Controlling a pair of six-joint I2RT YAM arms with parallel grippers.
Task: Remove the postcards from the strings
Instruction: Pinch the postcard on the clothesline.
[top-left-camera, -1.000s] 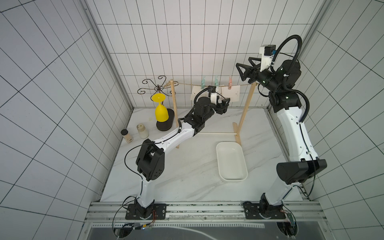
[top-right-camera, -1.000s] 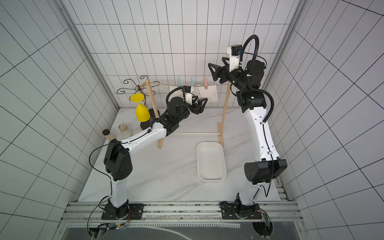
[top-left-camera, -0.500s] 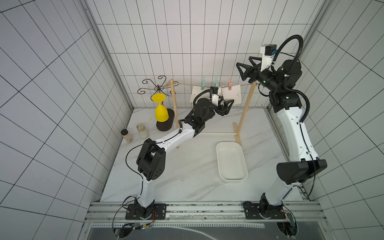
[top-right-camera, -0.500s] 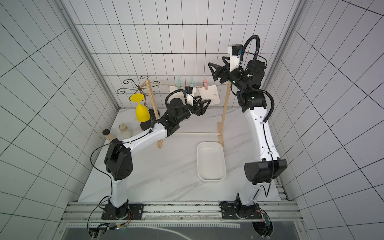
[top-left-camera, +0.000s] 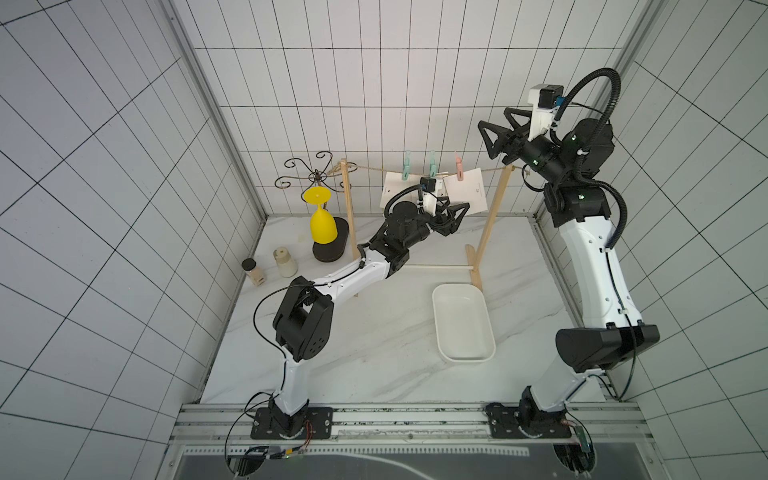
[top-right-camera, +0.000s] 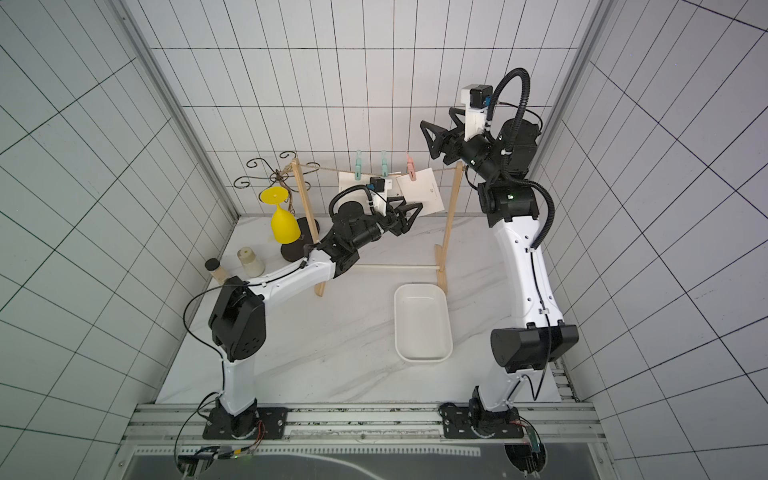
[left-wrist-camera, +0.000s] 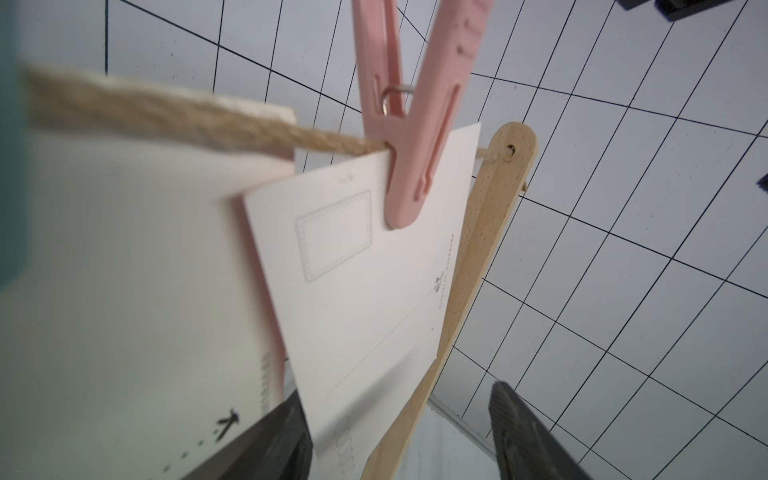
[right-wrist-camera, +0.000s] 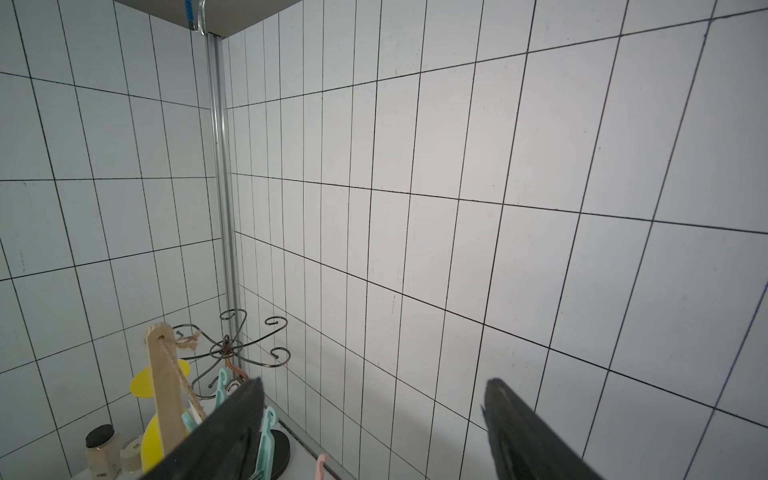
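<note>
The strings (top-left-camera: 374, 168) are one tan twine between two wooden posts, and the postcards hang from it under pegs. The rightmost postcard (top-left-camera: 469, 191) (left-wrist-camera: 365, 299) hangs tilted from a pink peg (left-wrist-camera: 411, 124). Another postcard (top-left-camera: 390, 191) hangs under a teal peg (top-left-camera: 406, 166). My left gripper (top-left-camera: 455, 212) (left-wrist-camera: 395, 395) is open below the rightmost card, whose lower corner lies between the jaws beside one finger (left-wrist-camera: 286, 428). My right gripper (top-left-camera: 494, 129) (right-wrist-camera: 374, 386) is open and empty, high above the right post (top-left-camera: 492, 212).
A white tray (top-left-camera: 463, 324) lies on the marble table in front of the right post. At the back left are a wire rack holding a yellow glass (top-left-camera: 322, 224) and two small jars (top-left-camera: 284, 262). A white rod (top-left-camera: 436, 269) joins the post feet.
My left gripper has moved a little to the right at the rightmost card, and its jaws have narrowed a little. The right arm has moved slightly up and to the right.
</note>
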